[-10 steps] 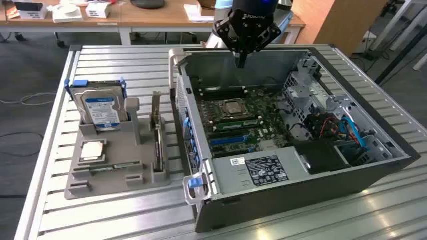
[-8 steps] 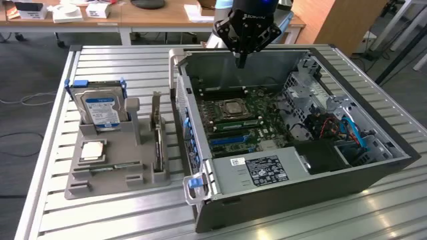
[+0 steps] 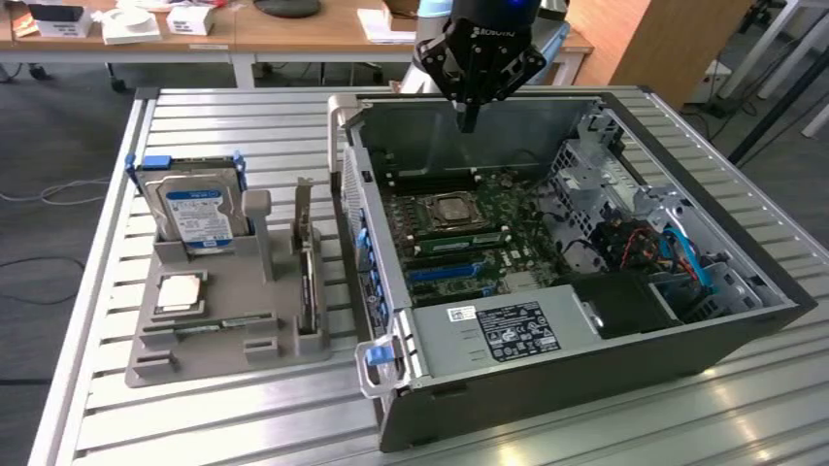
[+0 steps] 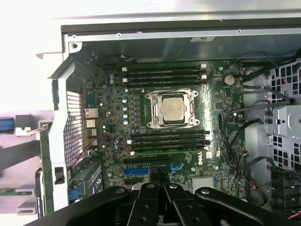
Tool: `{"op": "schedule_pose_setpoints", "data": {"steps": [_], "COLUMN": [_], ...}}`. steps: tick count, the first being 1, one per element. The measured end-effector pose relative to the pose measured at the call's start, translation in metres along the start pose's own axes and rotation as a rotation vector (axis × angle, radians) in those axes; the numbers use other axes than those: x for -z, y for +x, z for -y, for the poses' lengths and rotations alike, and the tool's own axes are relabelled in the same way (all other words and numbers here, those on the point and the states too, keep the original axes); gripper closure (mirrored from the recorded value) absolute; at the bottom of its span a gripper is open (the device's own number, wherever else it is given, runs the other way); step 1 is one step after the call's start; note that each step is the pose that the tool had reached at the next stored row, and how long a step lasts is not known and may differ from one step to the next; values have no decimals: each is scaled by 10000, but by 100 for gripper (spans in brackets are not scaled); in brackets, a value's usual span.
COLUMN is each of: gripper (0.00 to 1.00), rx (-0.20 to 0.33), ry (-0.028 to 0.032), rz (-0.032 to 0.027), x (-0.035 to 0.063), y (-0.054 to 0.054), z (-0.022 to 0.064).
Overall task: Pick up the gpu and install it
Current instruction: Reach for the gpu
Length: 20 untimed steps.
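Note:
The gpu point(image 3: 307, 264) is a thin dark card standing on its edge in a slot of the grey holder point(image 3: 220, 345), at the exterior view's left of the open computer case point(image 3: 570, 379). My gripper point(image 3: 468, 120) hangs above the far end of the case, well away from the gpu, shut with nothing between its fingers. In the wrist view the shut gripper point(image 4: 158, 175) points down at the motherboard point(image 4: 101, 120), over the blue expansion slots point(image 4: 140, 171) and near the processor socket point(image 4: 170, 109).
The holder also carries a silver hard drive point(image 3: 196, 211) with a blue label, a processor point(image 3: 179, 292) and a memory strip point(image 3: 208, 325). Inside the case lie a power supply point(image 3: 512, 328), cables point(image 3: 647, 248) and drive cages. Desks with boxes stand behind the slatted table point(image 3: 194, 427).

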<state>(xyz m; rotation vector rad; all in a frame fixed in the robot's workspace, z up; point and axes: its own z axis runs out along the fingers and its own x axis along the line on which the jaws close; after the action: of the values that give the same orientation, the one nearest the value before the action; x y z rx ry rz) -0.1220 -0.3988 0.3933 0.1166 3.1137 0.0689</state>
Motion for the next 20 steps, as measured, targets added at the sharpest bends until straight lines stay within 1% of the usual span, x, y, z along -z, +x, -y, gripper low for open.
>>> {"op": "schedule_pose_setpoints", "data": {"steps": [4,10,20], "gripper": [89,89,89], "rx": [0,0,1], "ry": [0,0,1], "rz": [0,0,1], "x": [0,2,8], "y": [17,98,316], "z": [2,7,24]}}
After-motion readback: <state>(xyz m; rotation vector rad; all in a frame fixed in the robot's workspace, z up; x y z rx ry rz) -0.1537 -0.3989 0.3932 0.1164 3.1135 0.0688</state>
